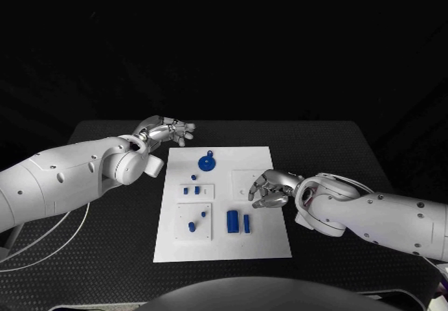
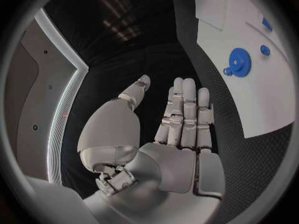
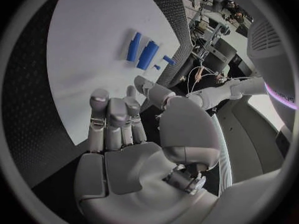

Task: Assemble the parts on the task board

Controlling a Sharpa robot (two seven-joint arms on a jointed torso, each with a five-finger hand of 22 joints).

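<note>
Both hands are hovering empty before the first pick-up.
The right hand (image 1: 270,189), fingers loosely curled, holding nothing, is hanging over the task board (image 1: 266,240); the two blue bars (image 1: 238,221) are lying just beyond its fingertips, needing a reach and pinch, while the left hand (image 1: 166,131) is waiting spread over the counter (image 1: 112,259).

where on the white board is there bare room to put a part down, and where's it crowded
The task board is bare along its near edge, below the two long blue bars, and in its far right corner, right of the blue gear. The left and middle strip is crowded with small blue pegs. The right hand hangs over the right edge; the left hand sits off the far left corner.
</note>
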